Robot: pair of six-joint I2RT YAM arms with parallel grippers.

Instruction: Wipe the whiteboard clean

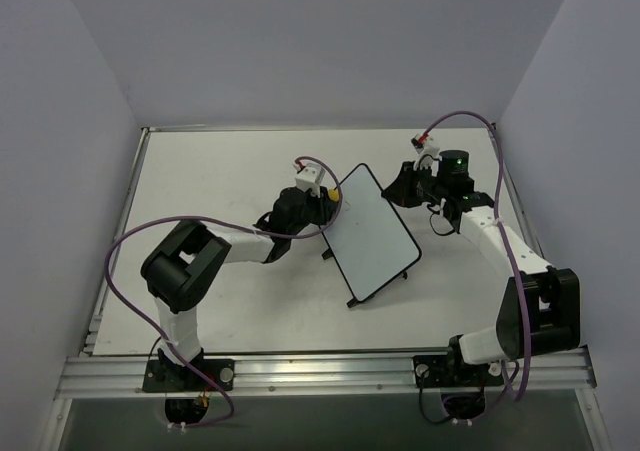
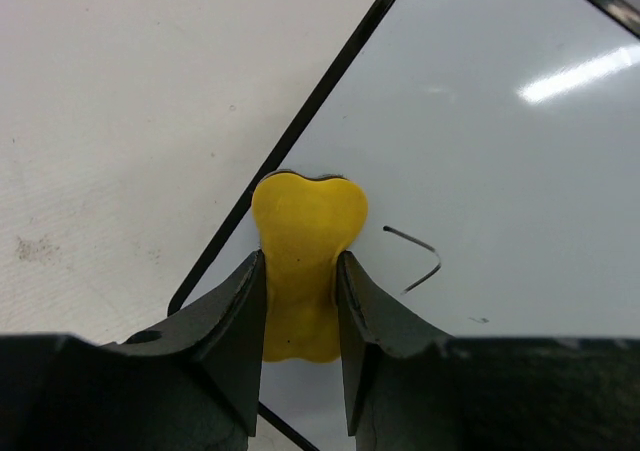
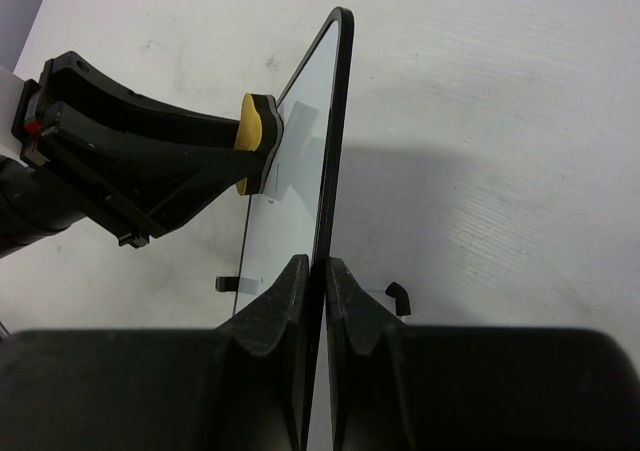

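The left end effector [image 2: 300, 271] is clenched on a yellow eraser [image 2: 305, 221], one finger on each side of its narrow waist. The eraser's broad end is pressed against the whiteboard [image 2: 500, 171], just inside the black frame near a rounded corner. The right end effector [image 3: 318, 268] is clenched on the whiteboard's thin edge, with a finger on either face. The board therefore sits between the two end effectors, wiped from one side and gripped at its rim from the other.

The left wrist view shows a short dark stroke [image 2: 415, 261] on the white surface, just right of the eraser, with a tiny speck lower down. The right wrist view shows the board edge-on, standing up from the desk [image 3: 500, 121]. The eraser [image 3: 250, 121] touches its left face and a small black foot [image 3: 399, 297] sticks out on the right. The top view shows the whiteboard [image 1: 372, 233] set diagonally mid-desk [image 1: 220, 171], with the left end effector [image 1: 325, 199] at its upper left edge and the right end effector [image 1: 400, 186] at its upper right. Only a faint trace of the stroke can be made out from there.
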